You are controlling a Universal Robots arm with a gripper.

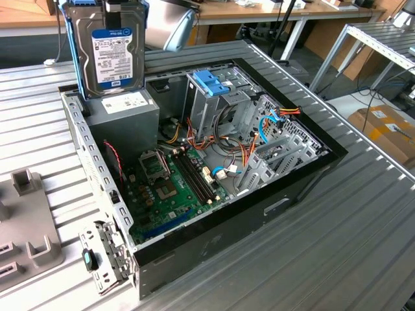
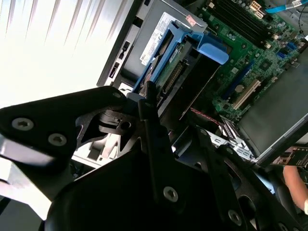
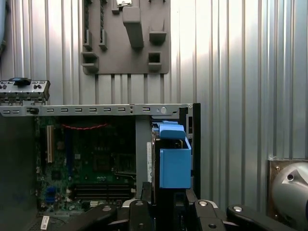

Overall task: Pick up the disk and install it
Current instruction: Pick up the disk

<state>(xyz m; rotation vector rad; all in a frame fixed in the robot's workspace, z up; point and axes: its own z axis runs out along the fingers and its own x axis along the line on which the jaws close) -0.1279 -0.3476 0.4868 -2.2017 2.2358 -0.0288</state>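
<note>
One disk [image 1: 109, 55] held aloft — not yet installed

The disk is gripped upright by the hand [image 3: 167, 196], which is closed on its blue-railed edges, and is held just above the grey power supply box [image 1: 130, 120] set in the open computer case [image 1: 305, 178].

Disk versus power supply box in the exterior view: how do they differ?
Pose: the disk hangs upright above the case; the power supply box sits inside it. Build: the disk is thin with light blue side rails; the box is bulky, plain grey. Both carry a printed label.
</note>
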